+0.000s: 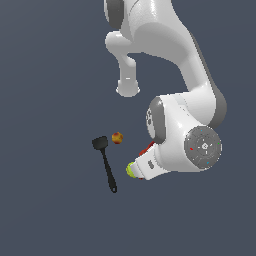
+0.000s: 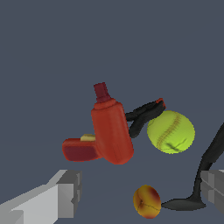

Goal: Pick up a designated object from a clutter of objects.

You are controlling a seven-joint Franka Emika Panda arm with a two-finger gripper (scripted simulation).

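Hovering over the clutter, approach step: my fingers [image 2: 135,197] are spread wide, holding nothing. The red drill [image 2: 109,131] lies mid-frame in the wrist view, touching the black clip [image 2: 142,114] beside the tennis ball [image 2: 170,131]. Next: centre over the drill body, descend, close.

A flat dark grey floor [image 2: 52,52] holds everything. On it lie a red drill [image 2: 109,129], a small black clip [image 2: 142,114] touching it, a yellow-green tennis ball [image 2: 170,131], a small red-yellow ball [image 2: 147,201] and a long black spatula [image 1: 106,162]
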